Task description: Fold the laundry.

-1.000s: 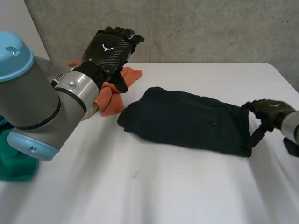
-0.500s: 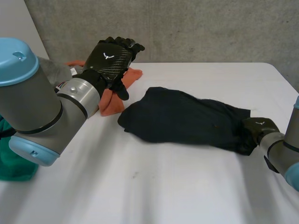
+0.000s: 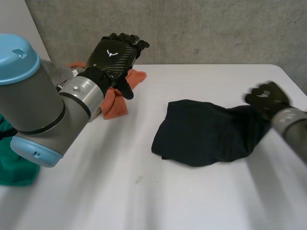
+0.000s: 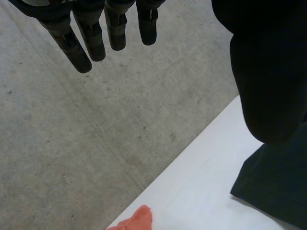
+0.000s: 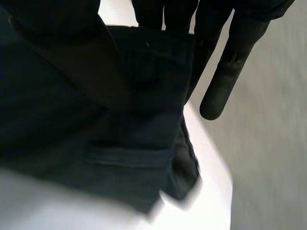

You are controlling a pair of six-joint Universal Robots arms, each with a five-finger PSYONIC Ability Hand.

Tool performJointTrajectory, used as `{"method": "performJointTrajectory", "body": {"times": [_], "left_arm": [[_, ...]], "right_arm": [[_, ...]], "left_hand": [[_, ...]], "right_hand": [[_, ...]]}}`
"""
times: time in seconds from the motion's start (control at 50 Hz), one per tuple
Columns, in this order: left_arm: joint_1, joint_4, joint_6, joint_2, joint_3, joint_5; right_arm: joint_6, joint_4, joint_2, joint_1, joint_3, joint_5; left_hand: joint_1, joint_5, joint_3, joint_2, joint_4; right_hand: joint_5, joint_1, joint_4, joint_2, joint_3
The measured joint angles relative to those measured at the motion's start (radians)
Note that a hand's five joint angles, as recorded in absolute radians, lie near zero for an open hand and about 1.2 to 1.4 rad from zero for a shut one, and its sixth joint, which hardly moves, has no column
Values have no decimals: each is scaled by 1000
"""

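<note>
- The right hand (image 3: 266,98) is raised off the bench (image 3: 144,201) at the far right end of the dark garment (image 3: 206,136). That end of the cloth climbs up to the hand.
- The right wrist view adds what the head view hides: cloth is bunched against the palm, and one finger (image 5: 220,91) reaches straight past the garment's edge. The hand seems to have the cloth pinched, though the folds cover some of the fingertips.
- A pocket slit (image 5: 129,155) shows on the garment there.
- The rest of the garment lies mostly flat on the bench, right of the middle.
- The left hand (image 3: 115,52) hovers back-up, above the orange cloth (image 3: 117,103) at the bench's far left.
- Its wrist view shows the fingers (image 4: 81,45) straight, slack and holding nothing, pointing at the concrete wall (image 4: 72,143).
- A green cloth (image 3: 14,167) lies under the left arm.
</note>
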Motion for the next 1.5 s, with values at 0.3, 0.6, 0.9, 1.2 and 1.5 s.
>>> {"method": "performJointTrajectory", "body": {"times": [0.3,0.6,0.9,1.2,1.5], "left_arm": [[-9,-71,2,-101,198,-135],[-153,-304,0,-430,687,-135],[-295,-500,23,-758,983,-123],[-265,-643,173,-780,935,-267],[-242,-570,-53,-392,732,-5]], "right_arm": [[94,-29,160,355,-156,-154],[833,145,-59,73,-135,-2],[740,283,159,35,-248,-93],[539,284,300,126,-280,-84],[830,201,-16,38,-32,130]], "left_hand": [[0,0,0,0,0],[0,0,0,0,0],[0,0,0,0,0],[-9,0,0,0,0],[-9,0,0,0,0]], "right_hand": [[-900,-833,-928,-924,-928],[-936,-858,-982,-967,-979],[-936,-858,-982,-967,-979],[-936,-895,-982,-992,-987],[-936,-895,-982,-992,-987]]}}
